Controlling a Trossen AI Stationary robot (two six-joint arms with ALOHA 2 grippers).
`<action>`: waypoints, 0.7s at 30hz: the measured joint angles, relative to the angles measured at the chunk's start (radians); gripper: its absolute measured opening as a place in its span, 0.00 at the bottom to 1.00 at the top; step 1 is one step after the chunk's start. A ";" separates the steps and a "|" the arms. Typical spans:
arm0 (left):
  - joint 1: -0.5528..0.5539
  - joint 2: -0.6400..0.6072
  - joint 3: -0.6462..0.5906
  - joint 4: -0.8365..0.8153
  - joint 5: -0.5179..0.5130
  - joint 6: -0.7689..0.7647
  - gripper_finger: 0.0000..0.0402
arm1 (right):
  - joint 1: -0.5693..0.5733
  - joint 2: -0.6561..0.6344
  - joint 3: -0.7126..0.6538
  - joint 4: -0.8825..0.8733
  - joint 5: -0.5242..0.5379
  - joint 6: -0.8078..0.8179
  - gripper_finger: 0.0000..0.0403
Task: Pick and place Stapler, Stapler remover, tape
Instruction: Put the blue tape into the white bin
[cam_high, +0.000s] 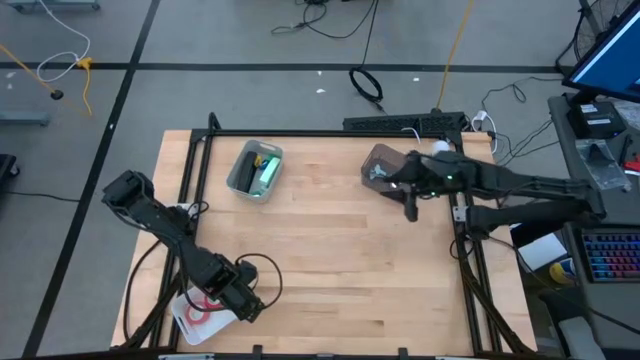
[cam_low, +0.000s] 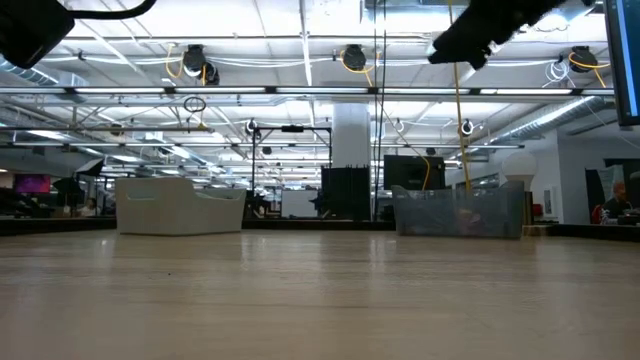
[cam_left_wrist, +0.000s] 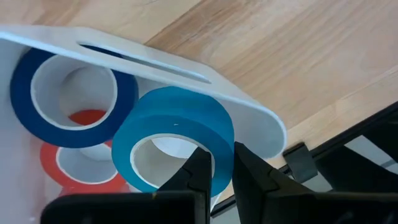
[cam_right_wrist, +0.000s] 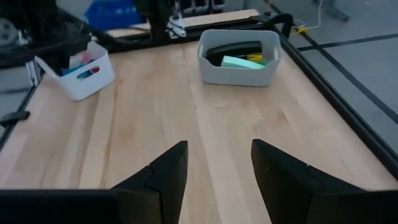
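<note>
In the left wrist view my left gripper (cam_left_wrist: 217, 171) is shut on a light blue tape roll (cam_left_wrist: 174, 134) over a white bin (cam_left_wrist: 186, 68) at the table's near left corner. A dark blue roll (cam_left_wrist: 68, 93) and a red roll (cam_left_wrist: 74, 171) lie flat in that bin. From above, the left gripper (cam_high: 238, 297) stands over the same bin (cam_high: 190, 315). My right gripper (cam_high: 408, 205) hangs open beside a clear bin (cam_high: 378, 165) at the far right. A grey bin (cam_right_wrist: 239, 56) holds a green stapler (cam_right_wrist: 242, 61) and a black one (cam_right_wrist: 233, 50). My left gripper pinches the light blue roll's wall (cam_left_wrist: 222, 155), with one finger (cam_left_wrist: 198, 174) inside the ring and the other (cam_left_wrist: 249, 177) outside. The fingers come from above, slanting. The roll sits tilted in the hold and appears raised above the bin's rim.
The grey bin (cam_high: 255, 170) stands at the far left of the wooden table (cam_high: 330, 260), the clear bin at the far right. A black frame (cam_high: 470, 270) runs along the table's edges. Bare wood lies between the bins and the near edge.
</note>
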 joint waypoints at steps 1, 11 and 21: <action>0.000 0.000 0.000 0.000 0.000 0.000 0.09 | -0.004 -0.035 -0.030 0.010 0.000 0.014 0.42; 0.000 0.000 0.000 -0.025 0.005 -0.001 0.09 | -0.035 -0.334 -0.268 0.076 0.004 0.162 0.42; -0.001 0.000 0.000 -0.060 0.006 -0.003 0.19 | -0.041 -0.466 -0.399 0.079 0.004 0.301 0.43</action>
